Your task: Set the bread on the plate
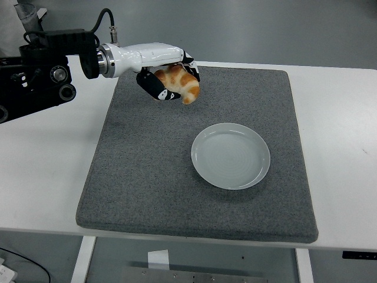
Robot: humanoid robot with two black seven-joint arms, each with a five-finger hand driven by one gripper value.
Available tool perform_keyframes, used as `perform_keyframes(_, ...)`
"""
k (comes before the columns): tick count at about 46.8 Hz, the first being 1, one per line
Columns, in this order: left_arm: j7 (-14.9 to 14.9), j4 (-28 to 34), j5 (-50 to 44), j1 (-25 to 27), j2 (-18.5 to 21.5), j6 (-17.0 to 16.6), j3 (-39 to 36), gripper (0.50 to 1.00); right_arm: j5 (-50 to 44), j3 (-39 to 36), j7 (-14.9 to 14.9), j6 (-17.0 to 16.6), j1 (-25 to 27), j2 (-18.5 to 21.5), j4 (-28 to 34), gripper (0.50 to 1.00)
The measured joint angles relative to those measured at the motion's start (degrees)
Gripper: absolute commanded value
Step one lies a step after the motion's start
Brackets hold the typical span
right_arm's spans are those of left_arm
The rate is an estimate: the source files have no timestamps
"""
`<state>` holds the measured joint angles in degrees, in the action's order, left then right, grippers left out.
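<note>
Bread in the air
The left hand (168, 73) pinches the bread (179, 82) above the gray mat (141, 177), away from the plate (230, 155).

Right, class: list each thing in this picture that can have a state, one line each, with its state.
Golden-brown croissant-shaped bread: held in the air, off the mat.
Left robot hand: shut on the bread.
Round pale grey plate: empty, lying flat on the mat.
Dark grey felt mat: flat on the white table.
</note>
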<state>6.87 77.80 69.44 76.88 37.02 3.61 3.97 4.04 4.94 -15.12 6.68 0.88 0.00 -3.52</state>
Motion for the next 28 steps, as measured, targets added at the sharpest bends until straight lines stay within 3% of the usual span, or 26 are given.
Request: perform_keyframes(28, 0.2, -3.2, 0.2, -0.8, -9.3, -0.2, -0.1, 0.5, 0.0, 0.0, 0.0, 0.0, 0.0, 0.0, 0.0, 0.932)
